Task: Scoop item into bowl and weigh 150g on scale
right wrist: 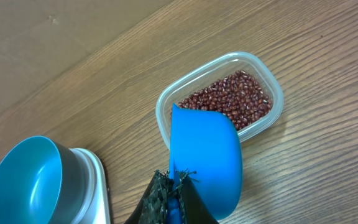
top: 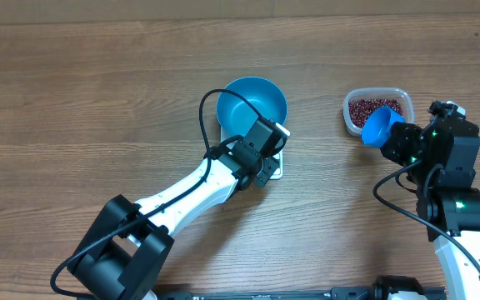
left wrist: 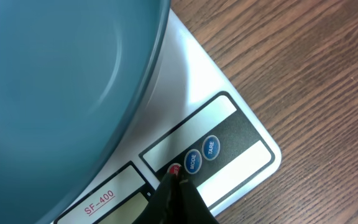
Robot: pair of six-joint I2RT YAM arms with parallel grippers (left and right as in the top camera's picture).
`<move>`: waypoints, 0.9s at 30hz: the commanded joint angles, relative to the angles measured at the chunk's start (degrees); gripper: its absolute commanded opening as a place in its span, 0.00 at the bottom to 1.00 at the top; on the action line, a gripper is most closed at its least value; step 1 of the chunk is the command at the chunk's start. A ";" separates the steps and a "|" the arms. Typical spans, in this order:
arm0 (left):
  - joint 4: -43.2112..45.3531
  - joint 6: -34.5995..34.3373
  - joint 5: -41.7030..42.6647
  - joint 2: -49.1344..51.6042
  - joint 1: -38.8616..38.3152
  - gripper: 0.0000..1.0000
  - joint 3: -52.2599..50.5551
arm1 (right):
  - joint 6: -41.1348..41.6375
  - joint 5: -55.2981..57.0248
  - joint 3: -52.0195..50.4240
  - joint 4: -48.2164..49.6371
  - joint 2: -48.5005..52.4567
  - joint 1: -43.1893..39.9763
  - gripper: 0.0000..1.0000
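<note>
Beans lie in the tub; the bowl sits empty on the scale. My left gripper, pinched together, prods its red button, and my right gripper clamps the scoop. Next, a careful dip.

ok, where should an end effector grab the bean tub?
Probably the rim of the clear tub, from straight above: it is open-topped with thin upright walls, so one finger goes inside over the beans, one outside. Use the end away from the scoop overhanging it.
</note>
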 commanded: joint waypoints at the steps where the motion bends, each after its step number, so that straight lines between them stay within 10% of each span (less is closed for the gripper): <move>1: -0.20 0.48 -0.44 -0.44 0.00 0.04 -0.50 | -0.37 0.52 1.36 -0.13 -0.20 -0.37 0.04; 27: -0.15 -1.07 -0.26 1.40 0.00 0.04 -1.33 | -0.35 0.52 1.36 -0.17 -0.20 -0.37 0.04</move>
